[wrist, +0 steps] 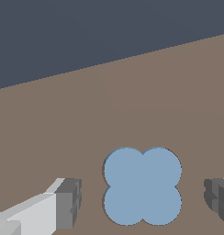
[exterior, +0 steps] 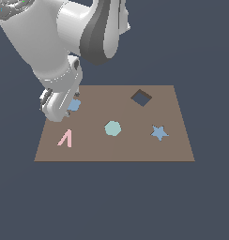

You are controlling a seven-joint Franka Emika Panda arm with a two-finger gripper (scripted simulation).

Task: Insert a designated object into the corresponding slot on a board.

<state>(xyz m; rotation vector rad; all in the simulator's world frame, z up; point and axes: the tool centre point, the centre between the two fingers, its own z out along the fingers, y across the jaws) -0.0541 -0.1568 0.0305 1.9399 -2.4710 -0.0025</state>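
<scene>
Board (exterior: 135, 150), centre frame: lobed piece (exterior: 74, 105) upper left; square hole (exterior: 141, 97) upper right; angled piece (exterior: 65, 138), polygon (exterior: 112, 128), star (exterior: 159, 133) along the lower row.

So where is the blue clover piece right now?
The blue clover piece sits on the brown board near its far corner on the exterior view's left, between the open jaws of the gripper, beyond the pink piece.

Both renders are evenly and flatly lit, with no cast shadows seen beneath the jaws. Soft highlights are carried on the arm (exterior: 64, 37). Edges are pixelated; no blur or distortion is seen.
</scene>
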